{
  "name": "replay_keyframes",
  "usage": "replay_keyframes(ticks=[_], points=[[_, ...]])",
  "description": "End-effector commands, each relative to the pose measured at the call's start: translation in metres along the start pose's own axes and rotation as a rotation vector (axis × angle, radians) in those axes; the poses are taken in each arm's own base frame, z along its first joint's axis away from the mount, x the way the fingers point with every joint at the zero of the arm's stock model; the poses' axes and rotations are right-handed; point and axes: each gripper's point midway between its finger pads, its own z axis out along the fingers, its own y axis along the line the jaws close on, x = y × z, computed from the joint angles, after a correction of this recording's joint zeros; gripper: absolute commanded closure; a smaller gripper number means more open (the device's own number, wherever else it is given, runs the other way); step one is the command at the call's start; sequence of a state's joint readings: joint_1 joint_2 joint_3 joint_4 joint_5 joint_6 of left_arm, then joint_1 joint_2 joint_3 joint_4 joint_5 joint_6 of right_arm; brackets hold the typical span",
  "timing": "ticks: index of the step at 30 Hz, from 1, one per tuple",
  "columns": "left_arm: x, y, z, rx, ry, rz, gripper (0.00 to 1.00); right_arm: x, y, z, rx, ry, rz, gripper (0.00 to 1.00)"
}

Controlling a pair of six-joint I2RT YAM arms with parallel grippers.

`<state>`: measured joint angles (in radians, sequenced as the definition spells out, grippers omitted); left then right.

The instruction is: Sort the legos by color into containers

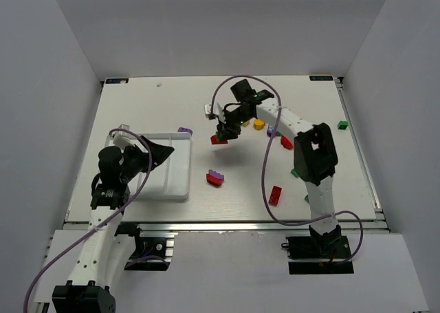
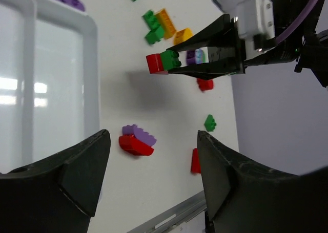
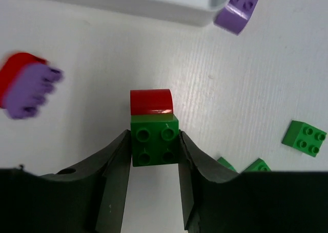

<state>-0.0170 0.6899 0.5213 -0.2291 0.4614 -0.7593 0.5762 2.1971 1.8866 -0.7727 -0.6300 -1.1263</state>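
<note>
A: You're on a white table (image 1: 137, 100) boxed in by plain pale walls. Your white tray (image 1: 168, 182) lies near left, with loose legos (image 1: 215, 179) scattered to its right.
B: And your right gripper (image 3: 154, 151)?
A: It's pinched narrow on a green brick (image 3: 154, 135) that has a red curved piece (image 3: 151, 101) stuck to its far side, mid-table, right of the tray.
B: Your left gripper (image 2: 154, 146)?
A: It's spread wide, gripping nothing, over the tray's right side.
</note>
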Motion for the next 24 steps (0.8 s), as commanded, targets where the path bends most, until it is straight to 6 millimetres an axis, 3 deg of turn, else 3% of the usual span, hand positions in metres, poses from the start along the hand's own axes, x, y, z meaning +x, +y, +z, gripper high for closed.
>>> replay_keyframes(ticks=[1,2,3,5,6,8,9,12,18,20,24], points=[[-0.015,-0.044,-0.009,0.216,-0.074,0.082,0.22,-0.079,0.021,-0.054,0.032,-0.221,0.142,1.0],[-0.017,-0.049,-0.012,0.235,-0.087,0.095,0.19,-0.085,0.027,-0.059,0.034,-0.247,0.183,1.0],[-0.022,-0.056,-0.015,0.261,-0.11,0.121,0.18,-0.105,0.031,-0.075,0.058,-0.301,0.233,1.0],[-0.023,-0.066,-0.019,0.301,-0.116,0.149,0.17,-0.107,0.05,-0.076,0.028,-0.338,0.35,1.0],[-0.025,-0.071,-0.021,0.325,-0.125,0.154,0.17,-0.126,0.055,-0.092,0.044,-0.396,0.397,1.0],[-0.022,-0.074,-0.023,0.354,-0.121,0.154,0.14,-0.126,0.072,-0.093,0.018,-0.425,0.484,1.0],[-0.023,-0.079,-0.025,0.378,-0.132,0.153,0.13,-0.14,0.073,-0.107,0.046,-0.472,0.473,1.0],[-0.019,-0.083,-0.03,0.411,-0.14,0.137,0.05,-0.148,0.085,-0.115,0.035,-0.507,0.633,1.0],[-0.011,-0.084,-0.04,0.458,-0.169,0.068,0.05,-0.163,0.11,-0.123,-0.077,-0.606,0.86,1.0],[-0.01,-0.084,-0.042,0.467,-0.18,0.054,0.05,-0.177,0.107,-0.131,-0.092,-0.672,0.878,1.0],[-0.008,-0.079,-0.036,0.455,-0.162,0.004,0.05,-0.189,0.099,-0.125,-0.148,-0.708,0.961,1.0]])
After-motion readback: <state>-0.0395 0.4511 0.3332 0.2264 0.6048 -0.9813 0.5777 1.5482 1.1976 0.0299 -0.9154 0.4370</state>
